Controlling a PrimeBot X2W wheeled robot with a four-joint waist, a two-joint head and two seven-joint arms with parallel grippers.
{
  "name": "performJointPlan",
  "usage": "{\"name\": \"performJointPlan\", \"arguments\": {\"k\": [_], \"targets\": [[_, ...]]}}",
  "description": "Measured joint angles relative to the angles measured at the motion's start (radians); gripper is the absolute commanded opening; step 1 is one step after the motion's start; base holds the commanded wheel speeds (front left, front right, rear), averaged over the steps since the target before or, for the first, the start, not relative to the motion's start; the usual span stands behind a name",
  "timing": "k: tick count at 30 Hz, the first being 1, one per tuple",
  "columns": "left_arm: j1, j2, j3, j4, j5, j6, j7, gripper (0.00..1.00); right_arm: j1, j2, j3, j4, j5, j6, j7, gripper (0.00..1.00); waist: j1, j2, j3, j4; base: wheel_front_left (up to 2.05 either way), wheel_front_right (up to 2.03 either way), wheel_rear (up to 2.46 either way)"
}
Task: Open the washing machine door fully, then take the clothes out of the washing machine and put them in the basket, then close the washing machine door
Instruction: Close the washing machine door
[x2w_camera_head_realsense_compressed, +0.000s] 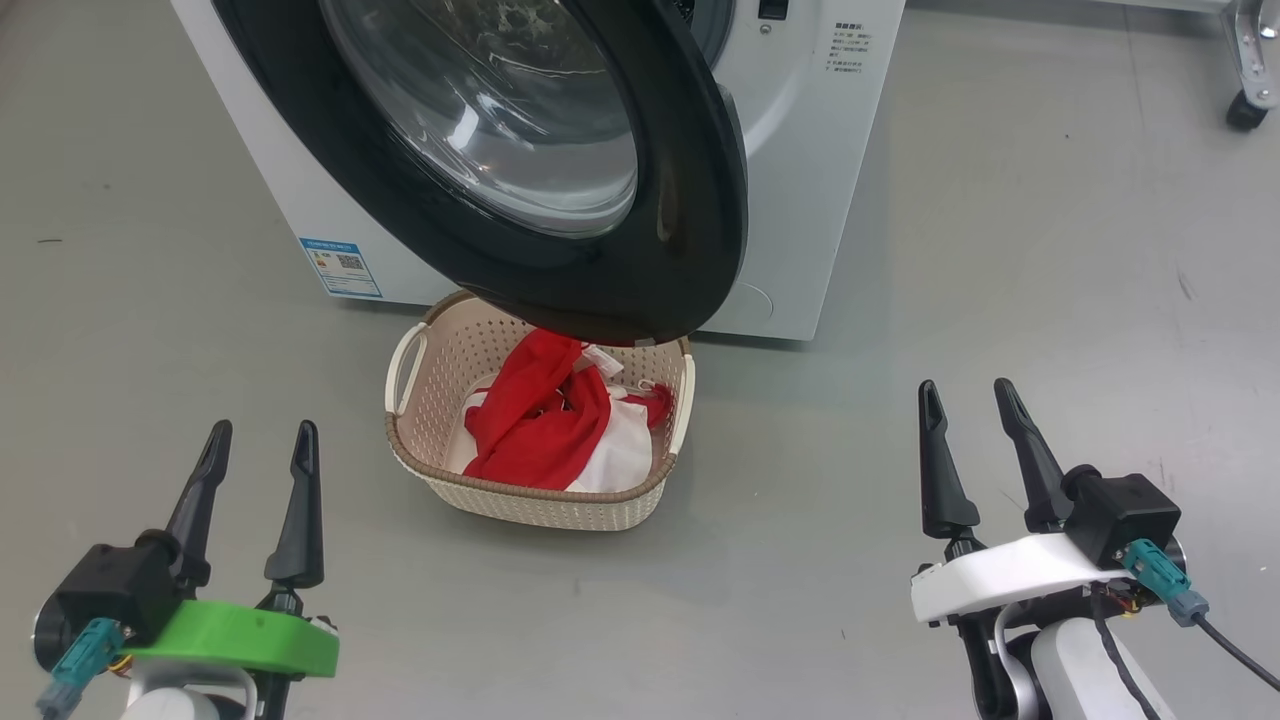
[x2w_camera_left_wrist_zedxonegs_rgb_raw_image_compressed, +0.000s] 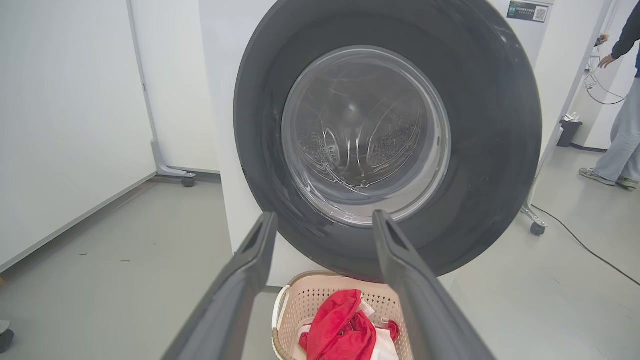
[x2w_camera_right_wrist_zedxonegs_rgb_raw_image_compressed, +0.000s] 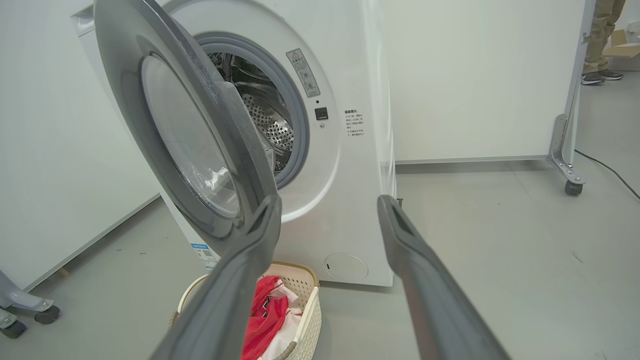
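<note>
Item: washing machine door (x2w_camera_head_realsense_compressed: 500, 130), swung out above the basket (x2w_camera_head_realsense_compressed: 530, 492) of clothes (x2w_camera_head_realsense_compressed: 545, 420) on the floor before the washing machine (x2w_camera_head_realsense_compressed: 800, 200). Rigid, hinged; the glossy rim is likely slippery, so best pushed at its free edge. Left gripper (x2w_camera_head_realsense_compressed: 264, 430) and right gripper (x2w_camera_head_realsense_compressed: 966, 388): fingers apart, empty.

head looking down, wrists low and level, all sharing basket (x2w_camera_head_realsense_compressed: 540, 508)

Person (x2w_camera_left_wrist_zedxonegs_rgb_raw_image_compressed: 619, 142), flr cable (x2w_camera_left_wrist_zedxonegs_rgb_raw_image_compressed: 585, 246), wheeled partn (x2w_camera_right_wrist_zedxonegs_rgb_raw_image_compressed: 475, 75)
</note>
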Motion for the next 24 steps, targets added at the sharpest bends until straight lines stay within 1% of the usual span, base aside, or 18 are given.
{"name": "performJointPlan", "arguments": {"k": [11, 12, 13, 19, 24], "targets": [[0.001, -0.009, -0.004, 0.001, 0.011, -0.009, 0.0, 1.0, -0.001, 0.002, 0.0, 0.001, -0.001, 0.0, 0.0, 1.0, 0.0, 0.0, 0.005, 0.0, 0.0, 0.0, 0.0], [0.001, -0.011, -0.004, 0.001, 0.012, -0.009, 0.0, 1.0, -0.001, 0.002, 0.0, 0.001, -0.002, 0.0, 0.0, 0.79, 0.0, 0.0, 0.006, 0.0, 0.0, 0.0, 0.0], [0.001, -0.013, -0.004, 0.001, 0.016, -0.009, 0.0, 1.0, -0.001, 0.002, 0.0, 0.001, -0.003, 0.0, 0.0, 0.0, 0.0, 0.0, 0.007, 0.0, 0.0, 0.0, 0.0], [0.001, -0.021, -0.004, -0.004, 0.018, -0.016, 0.0, 1.0, -0.028, 0.001, 0.012, -0.028, -0.035, 0.019, 0.0, 0.0, 0.0, 0.0, 0.025, 0.004, 0.0, 0.0, 0.0], [-0.001, -0.028, -0.009, -0.008, 0.018, -0.016, 0.0, 1.0, -0.072, -0.017, 0.053, -0.035, -0.075, 0.04, 0.0, 0.0, 0.0, 0.0, 0.047, 0.013, 0.0, 0.0, 0.0]]}}
